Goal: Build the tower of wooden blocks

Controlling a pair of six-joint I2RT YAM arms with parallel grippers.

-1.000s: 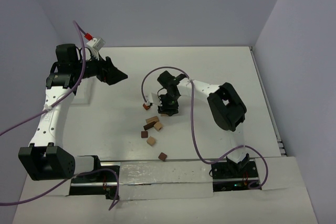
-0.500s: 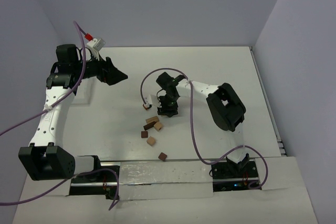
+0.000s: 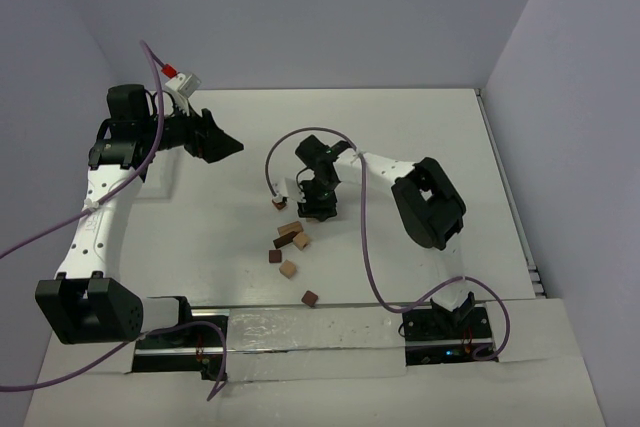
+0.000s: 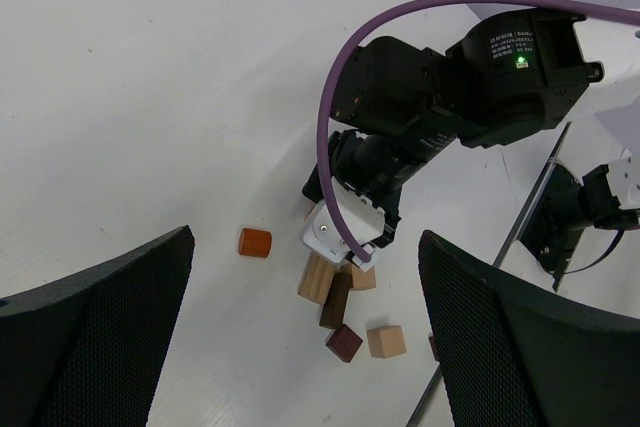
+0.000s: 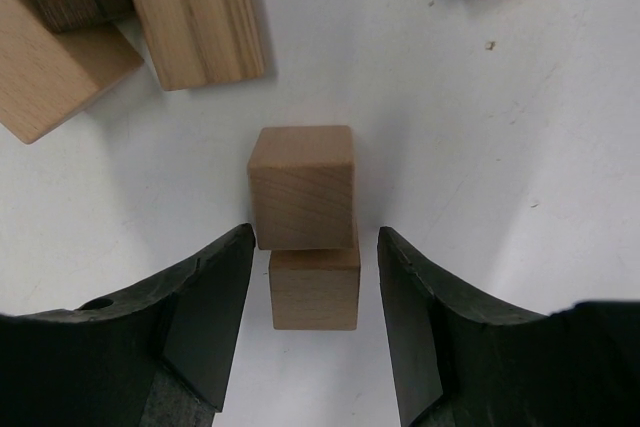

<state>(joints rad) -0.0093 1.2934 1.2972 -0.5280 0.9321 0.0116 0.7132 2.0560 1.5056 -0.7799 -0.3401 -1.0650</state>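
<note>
The tower (image 5: 301,185) is two pale tan cubes, one on the other, standing between the fingers of my right gripper (image 5: 314,247). The jaws are open, with a narrow gap on each side of the stack. In the top view my right gripper (image 3: 320,209) hides the stack. Loose wood blocks lie close by: a reddish-brown one (image 3: 279,203), a tan bar (image 3: 290,229), a dark bar (image 3: 283,241) and a tan cube (image 3: 289,268). My left gripper (image 3: 226,145) is open and empty, held high at the back left.
A dark brown cube (image 3: 310,297) lies alone nearer the arm bases, and another dark cube (image 3: 275,256) lies by the pile. The right arm's purple cable (image 4: 335,147) loops over the blocks. The table's right edge (image 3: 505,187) is far off.
My right gripper and wrist have shifted slightly to the left over the stack. The left arm and the loose blocks have not moved.
</note>
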